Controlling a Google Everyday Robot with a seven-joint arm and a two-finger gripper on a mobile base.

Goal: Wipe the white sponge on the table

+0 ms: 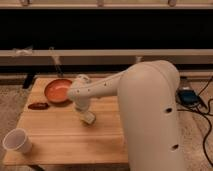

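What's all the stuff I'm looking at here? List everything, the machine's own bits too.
table: one, light wood, centre-left.
bowl: one, orange, far left part of the table.
dark flat object: one, reddish-brown, table's left edge near the bowl; unidentifiable.
cup: one, white, table's near left corner.
white sponge: one, pale, mid-table at the gripper's tip.
blue device: one, on the floor right of the table.
cables: a few, black, on the floor at right.
arm: one, white, reaching in from the right.
gripper: one, white, pointing down over the sponge.
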